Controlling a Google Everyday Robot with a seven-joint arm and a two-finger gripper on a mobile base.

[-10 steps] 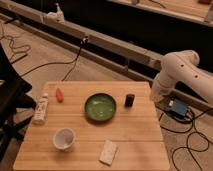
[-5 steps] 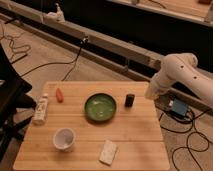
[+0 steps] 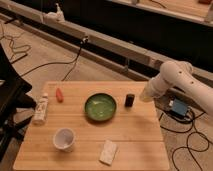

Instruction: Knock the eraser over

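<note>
Angling down from its elbow, the arm (image 3: 176,75) holds the end effector (image 3: 144,95) just beside the eraser (image 3: 129,100), grip state indiscernible.

We see the eraser (image 3: 129,100) standing upright on the wooden tabletop (image 3: 135,135), just right of the green bowl (image 3: 100,107). Our pincer (image 3: 144,96) hangs at the tabletop's right edge, near the eraser but apart from it. On the left lie an orange piece (image 3: 59,94) and a white bottle (image 3: 41,108). Nearer the front are a white cup (image 3: 64,138) and a speckled pad (image 3: 107,152).
</note>
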